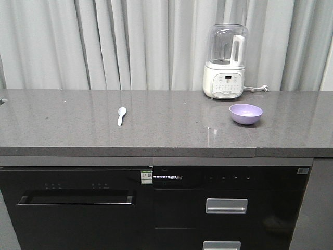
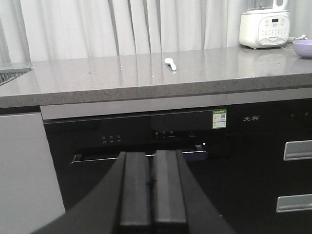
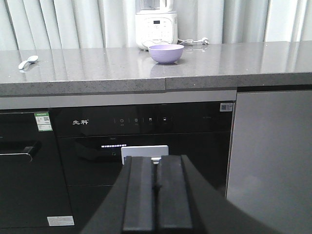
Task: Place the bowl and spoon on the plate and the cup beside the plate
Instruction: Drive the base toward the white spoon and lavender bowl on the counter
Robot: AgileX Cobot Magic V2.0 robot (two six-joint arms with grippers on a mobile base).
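Note:
The lavender bowl (image 1: pixel 246 113) sits upright on the grey countertop (image 1: pixel 166 130), right of centre; it also shows in the right wrist view as the bowl (image 3: pixel 166 53) and at the edge of the left wrist view as the bowl (image 2: pixel 303 48). The pale spoon (image 1: pixel 121 115) lies on the counter to the left, seen too as the spoon (image 2: pixel 170 63) and the spoon (image 3: pixel 27 62). The plate and the cup are out of view. My left gripper (image 2: pixel 151 156) hangs shut and empty below counter height, facing the dark appliance front. My right gripper (image 3: pixel 156 161) is likewise shut and empty, low before the drawers.
A white blender (image 1: pixel 225 62) with a clear jug stands at the back of the counter behind the bowl, its cable trailing right. Grey curtains hang behind. Below the counter are a black dishwasher (image 1: pixel 78 208) and drawers with metal handles (image 1: pixel 226 205).

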